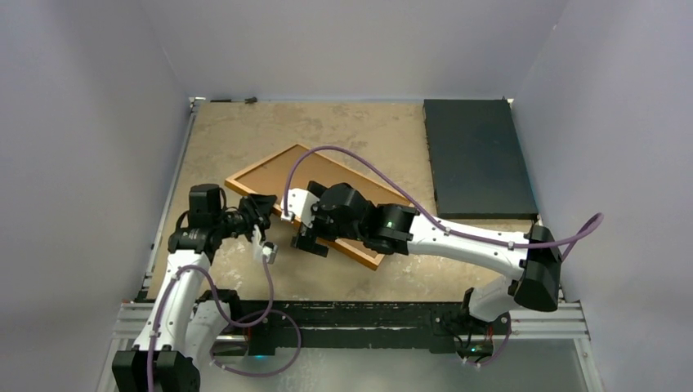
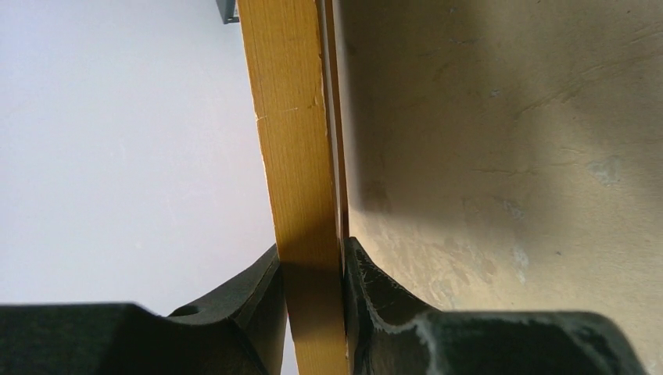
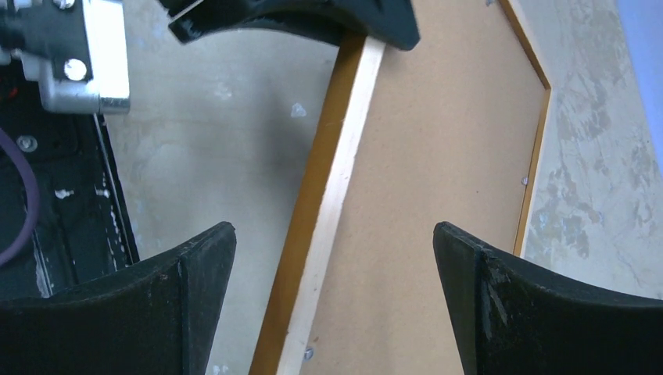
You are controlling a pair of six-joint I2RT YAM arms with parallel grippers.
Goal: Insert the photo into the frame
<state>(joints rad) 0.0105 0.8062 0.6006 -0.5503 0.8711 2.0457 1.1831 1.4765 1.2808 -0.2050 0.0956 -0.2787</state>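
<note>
- We see the frame (image 1: 266, 175) held up above the surface (image 1: 245, 131) with its plain brown back up. Its long side runs from far left to near right.
- We cannot see the photo in any view. It may be under the brown back, but we cannot tell.
- The left hand (image 1: 260, 206) is at the near long edge of the frame, close to the left corner. In its own view the two fingers (image 2: 250, 297) squeeze the orange wood edge (image 2: 301, 156) between them. So this hand is nearly closed and has hold of the frame.
- The right hand (image 1: 310, 242) hangs over the same near edge, a bit further along to the right. It points down at the frame. In its own view the edge and the brown back (image 3: 438, 141) lie right below the gap, and the left hand (image 3: 313, 19) shows just ahead.
- The right hand (image 3: 336, 234) is open very wide and holds nothing.
- Both hands are at the frame, near each other. We think the free right hand only has to go straight down to reach the edge or the back, while the left hand keeps the frame steady.
</note>
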